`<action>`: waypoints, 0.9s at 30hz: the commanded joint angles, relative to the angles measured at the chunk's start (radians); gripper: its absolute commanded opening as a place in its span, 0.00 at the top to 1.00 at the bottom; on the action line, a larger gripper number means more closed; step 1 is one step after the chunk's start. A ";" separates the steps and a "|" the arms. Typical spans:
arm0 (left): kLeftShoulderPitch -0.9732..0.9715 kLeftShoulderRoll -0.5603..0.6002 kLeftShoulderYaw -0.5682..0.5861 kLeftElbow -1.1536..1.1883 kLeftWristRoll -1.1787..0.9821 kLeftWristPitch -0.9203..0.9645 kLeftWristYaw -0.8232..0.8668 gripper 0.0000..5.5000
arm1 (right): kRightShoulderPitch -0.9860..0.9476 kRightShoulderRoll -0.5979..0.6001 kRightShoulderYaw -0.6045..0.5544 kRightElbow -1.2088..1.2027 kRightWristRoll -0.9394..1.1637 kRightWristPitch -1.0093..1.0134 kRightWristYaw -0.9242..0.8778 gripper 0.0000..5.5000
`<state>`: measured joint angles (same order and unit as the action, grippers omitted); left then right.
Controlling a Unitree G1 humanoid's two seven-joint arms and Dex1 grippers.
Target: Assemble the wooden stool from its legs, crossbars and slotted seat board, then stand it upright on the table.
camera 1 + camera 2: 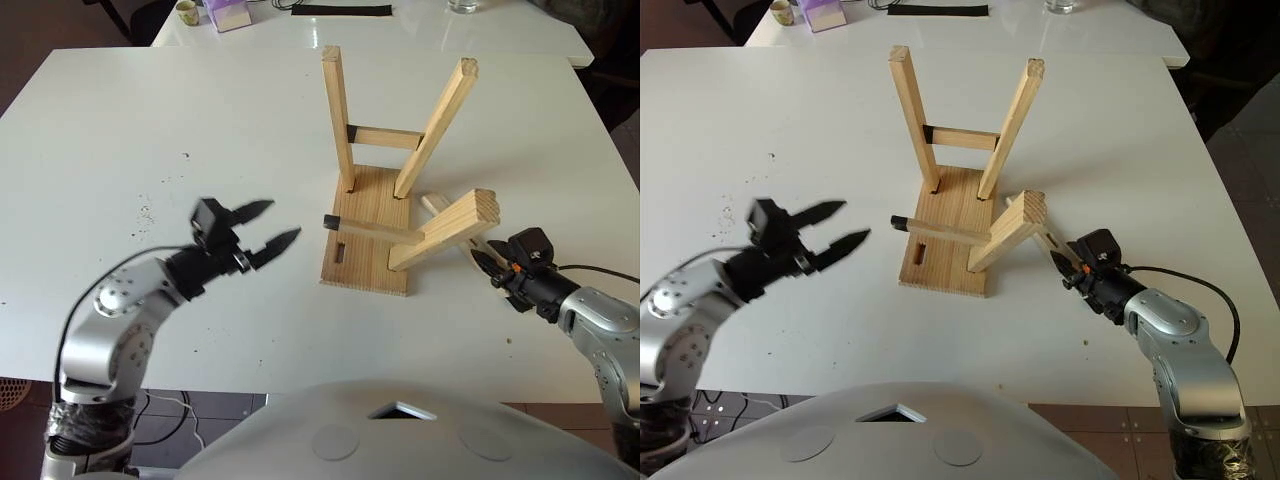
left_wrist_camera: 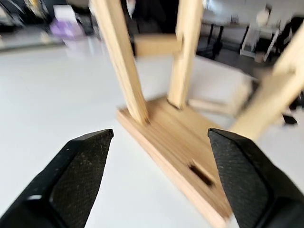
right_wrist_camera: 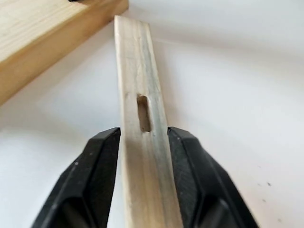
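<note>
Four legs are sharing one seat board (image 1: 365,262): two upright legs (image 1: 338,115) are standing in its far slots, a tilted leg (image 1: 445,232) is leaning over its right edge, and a loose leg (image 3: 135,61) is lying on the worktop (image 1: 150,120) just right of it. Two crossbars: the joined crossbar (image 1: 385,137) is bridging the upright pair, and the free crossbar (image 1: 375,230) is jutting from the tilted leg. The right end effector (image 3: 143,132) is clamping the loose leg at its mortise. The wood looks light, stiff and smooth, so gripping the flat sides is probably suiting it. The left end effector (image 1: 284,218) is hanging open left of the board.

Rt side: tilted leg (image 1: 450,228) blocks seat board (image 1: 365,272).
</note>
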<state>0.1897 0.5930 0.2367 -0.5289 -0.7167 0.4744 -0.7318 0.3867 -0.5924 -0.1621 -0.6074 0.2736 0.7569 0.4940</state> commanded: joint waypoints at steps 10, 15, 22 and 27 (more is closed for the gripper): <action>-0.020 0.020 -0.015 -0.013 -0.021 0.051 0.015 0.33 | -0.120 -0.151 -0.185 0.065 0.187 -0.032 0.234 0.67; -0.013 0.019 -0.029 -0.019 -0.019 0.053 0.018 0.33 | -0.050 -0.222 -0.157 0.130 0.125 -0.073 0.282 0.55; 0.010 -0.017 -0.093 -0.045 0.005 0.045 0.046 0.33 | -0.013 -0.229 -0.118 0.145 0.131 -0.042 0.320 0.46; 0.024 -0.029 -0.119 -0.052 0.023 0.039 0.055 0.33 | -0.007 -0.221 -0.073 0.206 0.062 -0.106 0.298 0.46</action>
<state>0.2097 0.5654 0.1315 -0.5754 -0.7115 0.5140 -0.6813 0.3787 -0.8078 -0.2635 -0.4310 0.3743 0.6924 0.8041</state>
